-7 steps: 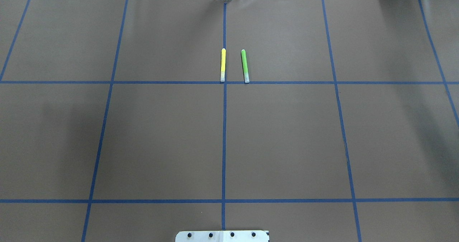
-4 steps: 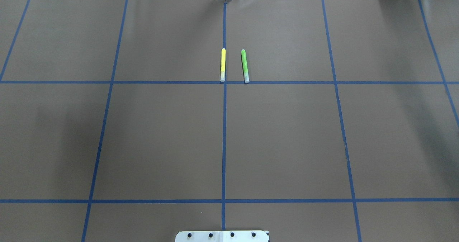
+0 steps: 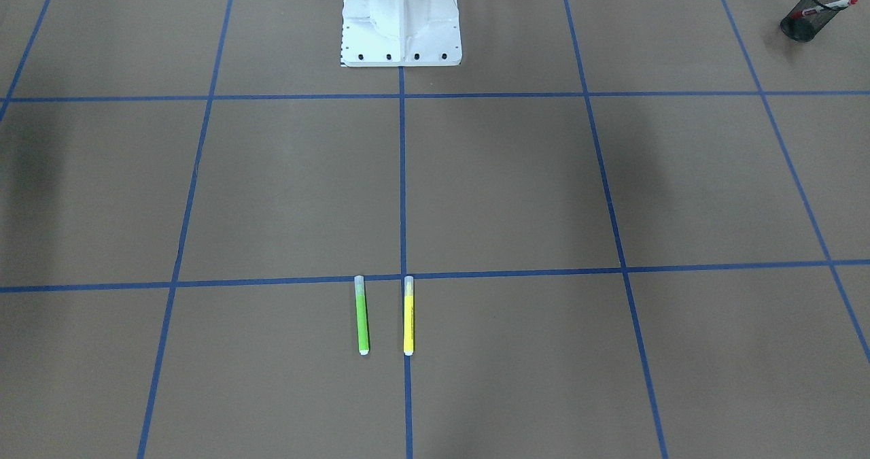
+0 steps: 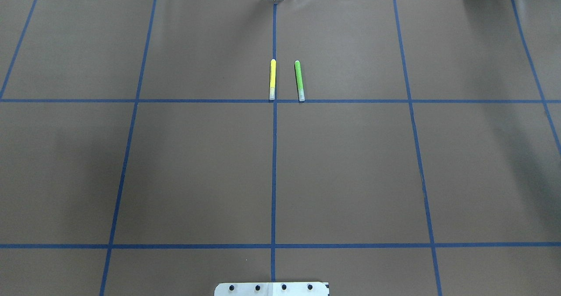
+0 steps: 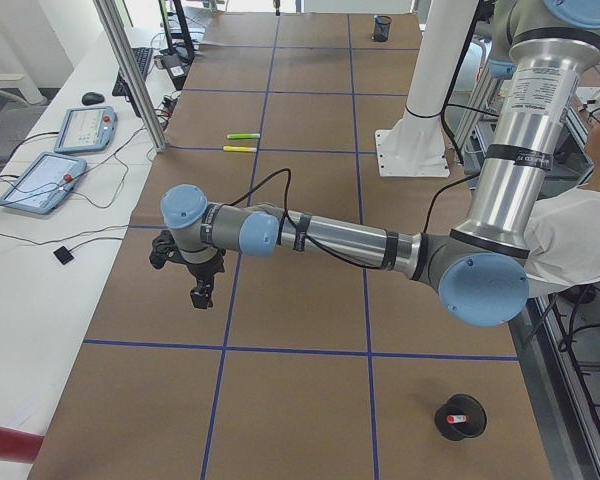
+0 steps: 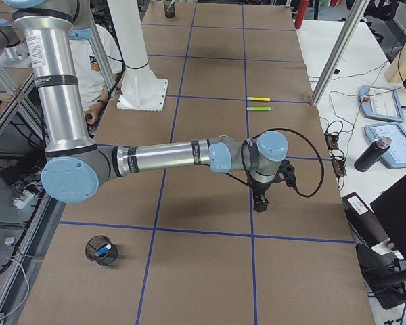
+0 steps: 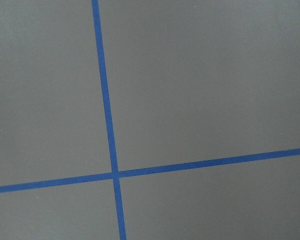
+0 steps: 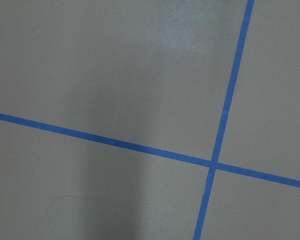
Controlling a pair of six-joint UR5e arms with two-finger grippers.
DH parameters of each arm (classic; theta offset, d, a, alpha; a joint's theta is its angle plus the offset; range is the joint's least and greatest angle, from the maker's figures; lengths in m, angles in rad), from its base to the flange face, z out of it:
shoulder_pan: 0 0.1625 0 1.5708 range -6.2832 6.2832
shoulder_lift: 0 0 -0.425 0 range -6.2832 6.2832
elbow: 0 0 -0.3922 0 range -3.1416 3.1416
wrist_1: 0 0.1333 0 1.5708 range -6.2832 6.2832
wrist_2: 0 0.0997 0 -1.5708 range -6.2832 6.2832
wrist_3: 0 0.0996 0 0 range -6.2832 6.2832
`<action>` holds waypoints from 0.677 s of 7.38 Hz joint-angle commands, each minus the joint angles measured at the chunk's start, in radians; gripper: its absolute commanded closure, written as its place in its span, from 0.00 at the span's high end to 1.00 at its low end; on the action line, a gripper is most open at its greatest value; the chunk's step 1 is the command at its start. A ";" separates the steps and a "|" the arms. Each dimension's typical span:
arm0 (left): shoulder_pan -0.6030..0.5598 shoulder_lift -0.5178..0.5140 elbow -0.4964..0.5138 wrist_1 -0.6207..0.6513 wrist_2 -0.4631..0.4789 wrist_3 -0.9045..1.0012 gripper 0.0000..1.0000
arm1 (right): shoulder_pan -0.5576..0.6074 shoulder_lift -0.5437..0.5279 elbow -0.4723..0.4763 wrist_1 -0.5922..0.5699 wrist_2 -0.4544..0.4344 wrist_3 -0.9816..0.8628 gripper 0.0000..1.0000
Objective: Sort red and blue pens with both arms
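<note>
1. The left gripper (image 5: 201, 298) is held above the bare table (image 4: 350, 177), well out from the robot. It is shown only from the side, so it cannot be told how far it is open, but nothing is held. Only mat and tape are caught by its wrist camera.
2. The right gripper (image 6: 260, 204) is hung likewise over bare table toward the other end. Its opening cannot be told either.
3. The red marker (image 5: 459, 416) is found leaning in the left cup (image 5: 442, 422), a black mesh one at the robot's left end. From the left gripper it lies back toward the robot and further toward that end. The left arm is the nearer one.
4. The blue pen (image 6: 106, 249) is seen tilted in the right cup (image 6: 93, 252), at the robot's right end. It lies back toward the robot from the right gripper and well apart from it.
5. Nothing else is made out in either cup.
6. A green pen (image 4: 299, 80) and a yellow pen (image 4: 272, 80) are laid flat near the table's middle, side by side and parallel, with their long axes pointing away from the robot. The yellow one lies along the centre tape line.
7. The sorting is judged done. No further grasp seems called for, only a retreat of the arms.
</note>
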 commanded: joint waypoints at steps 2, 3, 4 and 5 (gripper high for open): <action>0.005 0.032 -0.025 0.000 -0.002 -0.003 0.99 | 0.000 0.001 0.019 -0.001 0.001 0.006 1.00; 0.005 0.032 -0.026 0.000 0.000 -0.002 0.99 | 0.000 -0.005 0.026 0.000 0.004 0.008 1.00; 0.005 0.030 -0.035 0.000 -0.002 -0.002 0.99 | 0.000 -0.007 0.032 -0.001 0.006 0.008 1.00; 0.005 0.033 -0.057 0.003 0.001 -0.003 0.99 | 0.000 -0.010 0.034 -0.001 0.006 0.008 1.00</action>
